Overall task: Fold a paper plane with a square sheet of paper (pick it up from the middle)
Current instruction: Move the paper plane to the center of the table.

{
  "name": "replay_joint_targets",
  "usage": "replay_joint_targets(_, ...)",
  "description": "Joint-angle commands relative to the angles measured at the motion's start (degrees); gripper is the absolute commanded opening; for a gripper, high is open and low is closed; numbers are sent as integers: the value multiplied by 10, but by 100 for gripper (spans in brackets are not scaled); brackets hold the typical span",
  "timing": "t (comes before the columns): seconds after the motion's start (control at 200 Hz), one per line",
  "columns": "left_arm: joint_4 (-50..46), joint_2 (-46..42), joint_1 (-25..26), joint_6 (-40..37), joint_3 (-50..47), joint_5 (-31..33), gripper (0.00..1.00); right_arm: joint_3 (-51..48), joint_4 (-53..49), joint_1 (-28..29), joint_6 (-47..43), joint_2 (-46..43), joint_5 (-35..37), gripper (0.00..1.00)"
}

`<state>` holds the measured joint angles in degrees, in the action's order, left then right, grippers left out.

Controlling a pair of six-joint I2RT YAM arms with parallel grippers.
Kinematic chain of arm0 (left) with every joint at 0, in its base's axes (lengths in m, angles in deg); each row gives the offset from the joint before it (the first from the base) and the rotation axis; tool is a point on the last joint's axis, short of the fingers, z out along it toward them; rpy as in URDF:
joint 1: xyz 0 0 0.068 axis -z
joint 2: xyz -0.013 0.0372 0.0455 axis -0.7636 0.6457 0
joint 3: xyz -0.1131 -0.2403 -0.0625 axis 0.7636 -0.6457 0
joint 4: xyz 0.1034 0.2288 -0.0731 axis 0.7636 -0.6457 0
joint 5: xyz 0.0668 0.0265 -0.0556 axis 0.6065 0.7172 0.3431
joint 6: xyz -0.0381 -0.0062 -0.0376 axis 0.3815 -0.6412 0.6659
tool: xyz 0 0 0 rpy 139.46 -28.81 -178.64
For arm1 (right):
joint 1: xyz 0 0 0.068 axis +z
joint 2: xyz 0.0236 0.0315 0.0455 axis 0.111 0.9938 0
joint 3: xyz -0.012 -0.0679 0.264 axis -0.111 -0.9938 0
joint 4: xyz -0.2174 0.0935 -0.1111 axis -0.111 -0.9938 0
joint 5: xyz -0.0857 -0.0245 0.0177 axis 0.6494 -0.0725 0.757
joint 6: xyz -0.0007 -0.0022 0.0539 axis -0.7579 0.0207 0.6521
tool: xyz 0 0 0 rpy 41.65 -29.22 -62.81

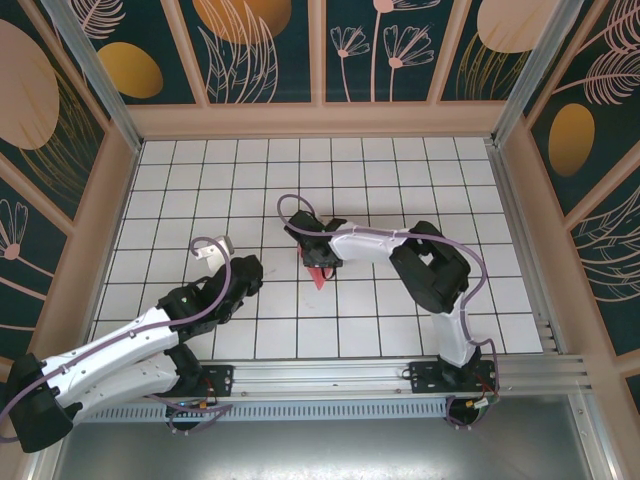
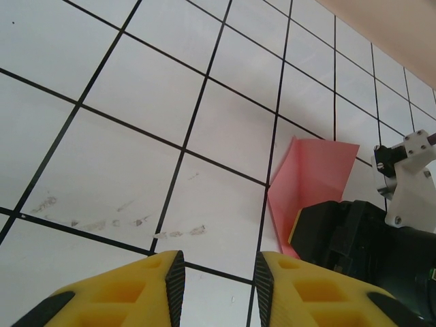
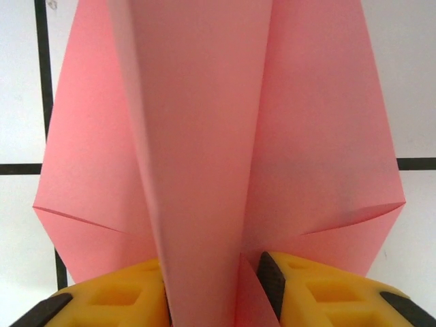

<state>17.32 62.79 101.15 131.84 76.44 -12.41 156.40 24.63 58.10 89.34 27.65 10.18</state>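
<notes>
The square sheet of paper is salmon-pink and folded into a paper plane [image 1: 318, 276] on the tiles at mid-table. In the right wrist view the paper plane [image 3: 204, 122] has a raised centre fold and a wing spreading to each side. My right gripper [image 3: 212, 276] is open, with that centre fold standing between its yellow fingers [image 3: 306, 289]. The same gripper [image 1: 322, 262] hangs over the plane's rear end. My left gripper [image 2: 218, 286] is open over bare tiles with nothing between its pads. It [image 1: 248, 272] sits about two tiles left of the paper plane [image 2: 310, 177].
The white tiled table [image 1: 400, 190] is boxed in by dark patterned walls with tan frames [image 1: 320, 120]. An aluminium rail [image 1: 380, 375] with both arm bases runs along the near edge. The right arm's black wrist [image 2: 354, 235] lies close to the right of my left fingers. Faint scuff marks [image 2: 122, 218] dot the tiles.
</notes>
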Motion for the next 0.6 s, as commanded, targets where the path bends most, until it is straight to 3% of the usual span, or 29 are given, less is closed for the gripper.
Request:
replay_joint_targets(0.0,17,-1,-4,2,-8,9,37,-10,-48,0,10,71,-4,41)
replay_joint_targets(0.43,17,4,-4,-6,-4,7,37,14,-75,0,-27,93,23,45)
replay_joint_targets(0.595,13,9,-4,-17,7,13,36,19,-65,-1,-37,60,12,49)
